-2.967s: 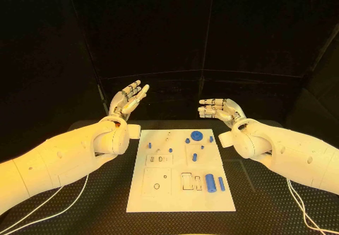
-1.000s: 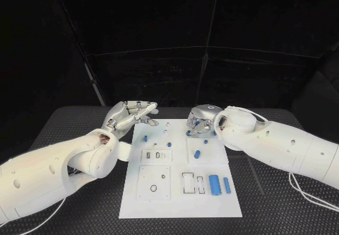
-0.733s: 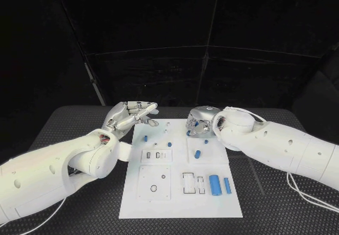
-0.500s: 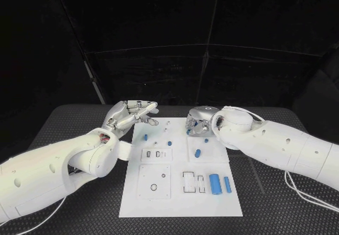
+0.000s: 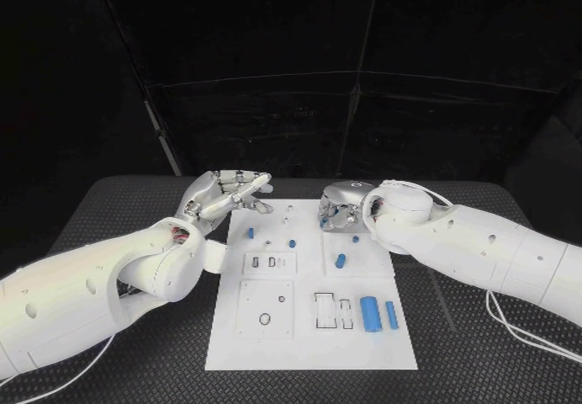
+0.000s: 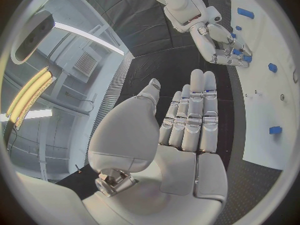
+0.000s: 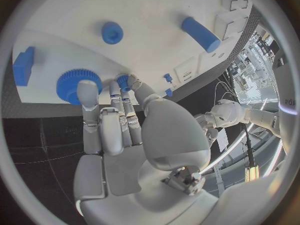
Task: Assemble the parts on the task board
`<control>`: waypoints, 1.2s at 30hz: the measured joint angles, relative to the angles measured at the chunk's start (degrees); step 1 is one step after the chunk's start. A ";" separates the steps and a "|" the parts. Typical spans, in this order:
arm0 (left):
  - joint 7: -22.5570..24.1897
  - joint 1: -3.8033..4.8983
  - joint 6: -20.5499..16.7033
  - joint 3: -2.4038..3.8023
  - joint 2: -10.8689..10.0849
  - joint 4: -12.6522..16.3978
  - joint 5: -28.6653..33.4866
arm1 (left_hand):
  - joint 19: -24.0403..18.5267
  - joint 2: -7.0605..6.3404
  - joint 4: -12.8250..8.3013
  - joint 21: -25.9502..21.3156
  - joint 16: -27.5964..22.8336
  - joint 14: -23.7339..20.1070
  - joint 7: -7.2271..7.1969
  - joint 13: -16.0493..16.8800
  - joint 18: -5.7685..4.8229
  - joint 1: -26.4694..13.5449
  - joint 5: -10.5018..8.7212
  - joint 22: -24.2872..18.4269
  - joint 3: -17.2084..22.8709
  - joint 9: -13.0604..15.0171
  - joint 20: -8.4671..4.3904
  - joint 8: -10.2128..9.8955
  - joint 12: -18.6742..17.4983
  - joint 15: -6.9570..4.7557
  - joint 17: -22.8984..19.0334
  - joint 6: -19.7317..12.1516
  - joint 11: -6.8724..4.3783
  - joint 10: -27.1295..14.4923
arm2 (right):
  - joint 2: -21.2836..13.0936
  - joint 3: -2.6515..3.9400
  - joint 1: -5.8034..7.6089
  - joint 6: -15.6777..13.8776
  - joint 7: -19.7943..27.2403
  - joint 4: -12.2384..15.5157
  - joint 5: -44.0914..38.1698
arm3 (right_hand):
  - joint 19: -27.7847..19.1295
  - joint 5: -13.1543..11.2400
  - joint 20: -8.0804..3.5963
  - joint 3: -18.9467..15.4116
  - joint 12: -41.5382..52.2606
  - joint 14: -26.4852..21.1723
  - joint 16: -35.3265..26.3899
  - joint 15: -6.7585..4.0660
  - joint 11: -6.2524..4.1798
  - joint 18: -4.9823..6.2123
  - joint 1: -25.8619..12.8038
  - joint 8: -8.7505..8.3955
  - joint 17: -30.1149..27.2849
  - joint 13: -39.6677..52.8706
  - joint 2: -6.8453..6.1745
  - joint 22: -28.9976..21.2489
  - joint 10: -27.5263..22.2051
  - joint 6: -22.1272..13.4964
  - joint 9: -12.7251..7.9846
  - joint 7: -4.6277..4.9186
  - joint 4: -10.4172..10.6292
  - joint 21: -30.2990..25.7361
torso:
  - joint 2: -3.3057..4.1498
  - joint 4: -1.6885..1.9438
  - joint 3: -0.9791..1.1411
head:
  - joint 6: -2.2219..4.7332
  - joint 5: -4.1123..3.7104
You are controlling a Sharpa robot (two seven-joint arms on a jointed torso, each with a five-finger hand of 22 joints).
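Board (image 5: 310,337) lies flat mid-surface, long side running away from the robot. Parts on it: two blue cylinders (image 5: 378,315) side by side near the right edge of the near half, a short peg (image 5: 341,261) further up, small pegs (image 5: 251,232) on the left of the far half. Right wrist view shows a blue gear (image 7: 78,85) near the far edge, with a round knob (image 7: 112,32), a block (image 7: 24,66) and a cylinder (image 7: 201,34) on the board around it.

Right hand (image 5: 341,210) is over the far right corner of the board, fingers pointing down; fingertips (image 7: 88,90) are at the gear and a small blue peg beside it. Can't tell if it grips anything.

Left hand (image 5: 227,194) hovers off the far left corner, above the black surface (image 5: 109,210), fingers extended together, holding nothing.
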 measured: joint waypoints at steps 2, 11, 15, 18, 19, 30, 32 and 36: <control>-0.02 0.00 0.02 0.00 0.00 0.00 0.00 | 0.00 0.00 0.00 0.00 0.00 0.00 0.00 0.00 0.00 0.00 0.00 0.00 0.00 0.00 0.00 0.00 0.00 0.00 0.00 0.00 0.00 0.00 | -0.09 -0.02 0.00 -0.32 0.21 0.11 0.12 | 0.00 -0.13 0.00 0.70 -0.01 0.00 0.28 0.00 -0.06 0.00 0.07 0.12 0.16 0.03 0.07 0.28 0.44 0.43 0.00 -0.18 -0.09 0.23 | 0.03 0.01 -0.01 | -0.01 0.02; -0.17 0.00 0.15 0.02 -0.29 -0.01 -0.02 | 0.00 0.00 0.00 0.00 0.00 -0.21 0.21 0.01 0.00 0.00 0.00 0.00 0.00 0.00 0.00 0.00 0.00 -0.21 0.11 -0.21 0.00 0.00 | -2.09 -0.08 -0.14 -5.68 1.92 3.21 1.73 | -0.19 -0.84 -0.19 4.36 -0.17 0.00 0.53 0.00 0.14 0.00 0.37 0.46 0.52 0.25 0.36 1.09 1.05 1.40 0.02 -0.40 -0.68 1.11 | 0.06 0.02 -0.04 | 0.40 0.04; -0.22 0.00 0.20 0.03 -0.36 -0.06 -0.03 | -0.19 0.00 -0.16 0.00 0.00 -0.21 0.20 -0.05 -0.01 0.00 0.00 0.00 -0.16 -0.05 0.19 0.00 -0.22 -0.21 0.20 -0.21 0.21 -0.21 | -1.87 -0.04 -0.11 -8.57 2.41 3.42 2.53 | -0.19 -1.00 -0.19 5.51 -0.38 0.00 0.53 0.00 0.14 0.00 0.37 0.46 0.52 0.26 0.36 1.22 1.05 1.39 0.01 -0.40 -0.71 1.52 | 0.13 0.07 -0.08 | 0.82 0.05; -0.24 0.00 0.24 0.03 -0.38 -0.08 -0.03 | -0.19 0.00 -0.16 0.00 0.00 -0.21 0.20 -0.05 -0.01 0.00 0.00 0.00 -0.16 -0.04 0.19 0.00 -0.22 -0.21 0.19 -0.21 0.21 -0.21 | -0.59 -0.04 -0.07 -10.19 2.59 2.04 2.92 | -0.19 -1.15 -0.19 6.16 -0.39 0.00 0.53 0.00 0.14 0.00 0.37 0.19 0.52 0.26 0.36 1.35 1.05 1.55 0.00 -0.24 -0.73 1.52 | 0.19 0.12 -0.09 | 1.03 0.02; -0.25 0.01 0.25 0.03 -0.39 -0.08 -0.03 | -0.19 0.00 -0.16 0.00 0.00 -0.21 0.21 -0.05 -0.01 0.00 0.00 0.00 -0.16 -0.04 0.19 0.00 -0.22 -0.21 0.19 -0.21 0.21 -0.21 | 0.17 -0.04 -0.04 -10.82 2.64 1.15 3.06 | -0.19 -1.15 -0.19 6.39 -0.40 0.00 0.53 0.00 0.14 0.00 0.37 0.15 0.52 0.26 0.36 1.36 1.05 1.55 -0.01 -0.24 -0.70 1.52 | 0.24 0.17 -0.09 | 1.12 0.02; -0.35 0.01 0.40 0.06 -0.23 0.03 -0.03 | -0.19 0.00 -0.16 0.00 0.00 -0.21 0.20 -0.04 -0.01 0.00 0.00 0.00 -0.16 -0.04 0.19 0.00 -0.22 -0.21 0.19 -0.21 0.20 -0.20 | 6.48 -0.05 0.17 -14.45 2.98 -5.46 3.73 | -0.41 -0.85 0.03 8.06 -0.78 0.00 0.74 0.00 0.15 0.00 0.13 -0.16 0.68 0.19 -0.38 1.61 1.04 1.55 -0.11 -0.24 -0.60 2.00 | 0.54 0.37 -0.15 | 1.31 0.21; -0.36 0.01 0.44 0.07 -0.18 0.04 -0.04 | -0.19 0.00 -0.16 0.00 0.00 -0.20 0.20 -0.04 -0.01 0.00 0.00 0.00 -0.16 -0.04 0.19 0.00 -0.22 -0.20 0.18 -0.21 0.20 -0.21 | 7.58 -0.05 0.18 -14.82 3.04 -6.75 3.77 | -0.41 -0.85 0.03 8.33 -0.84 0.00 0.74 0.00 0.15 0.00 -0.03 -0.17 0.68 0.19 -0.55 1.61 1.04 1.55 -0.11 -0.24 -0.43 2.00 | 0.57 0.37 -0.14 | 1.28 0.26; -0.40 0.01 0.50 0.12 -0.12 0.08 -0.04 | -0.19 0.00 -0.16 0.00 0.00 -0.41 0.20 -0.04 -0.01 0.00 0.00 -0.01 -0.16 -0.04 0.19 -0.23 -0.22 0.00 0.31 -0.21 0.20 -0.20 | 8.84 -0.06 0.23 -15.27 3.13 -8.37 3.82 | -0.62 -0.85 -0.18 8.50 -1.07 0.00 0.74 0.00 0.16 0.00 -0.09 -0.46 0.68 0.19 -0.60 1.61 1.04 1.35 -0.11 -0.04 -0.27 2.00 | 0.63 0.37 -0.14 | 1.24 0.28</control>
